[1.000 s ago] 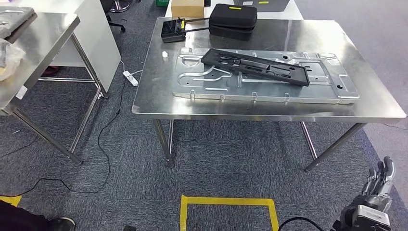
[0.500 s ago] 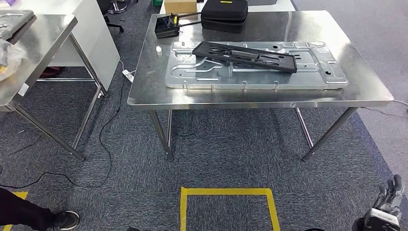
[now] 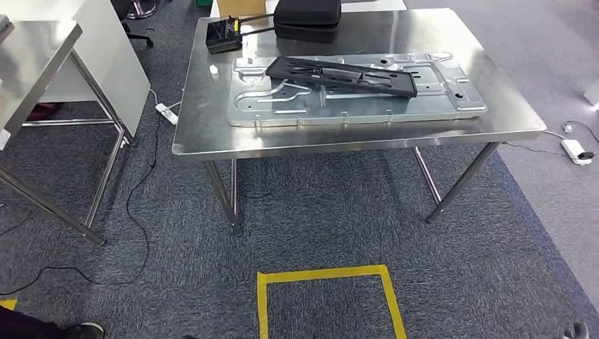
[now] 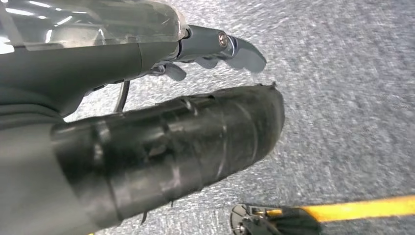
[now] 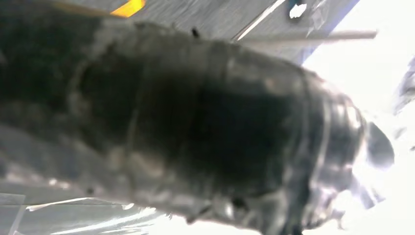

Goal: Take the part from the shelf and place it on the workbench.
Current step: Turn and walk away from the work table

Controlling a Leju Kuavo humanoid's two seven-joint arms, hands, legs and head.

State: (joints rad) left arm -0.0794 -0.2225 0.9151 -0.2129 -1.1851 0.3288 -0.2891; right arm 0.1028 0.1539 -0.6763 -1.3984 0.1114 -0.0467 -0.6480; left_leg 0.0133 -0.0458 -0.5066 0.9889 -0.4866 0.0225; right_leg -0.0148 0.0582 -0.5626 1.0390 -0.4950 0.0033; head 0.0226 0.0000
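- Head view: long black plastic frame part lies flat on a big stamped sheet-metal panel, which sits on the stainless steel workbench. Neither hand touches it.
- Back edge of that bench: black zip case, a small black box with yellow labels, a tan cardboard box cut by the frame top. Tiny white bit on the steel just beside the panel's corner.
- Left wrist view: left hand hangs over grey carpet. Thick dark taped thumb in front, lighter grey fingers behind it, slightly curled, apart from the thumb, nothing between them.
- Past the left fingertips: a strip of yellow floor tape.
- Right wrist view: right hand is one blurred dark mass, background blown out white. Can't tell how its fingers lie or whether anything is in them.
- At the bottom right corner of the head view, a grey tip barely pokes in; too little to identify.
- Floor between camera and bench: yellow tape square outline, open carpet around it.
- Left: second steel table, mostly cut off, white cabinet panel behind it, black cable trailing from a white power strip.
- Far right on lighter floor: another white power strip.
- Bottom left corner: a person's dark shoe, cut off.
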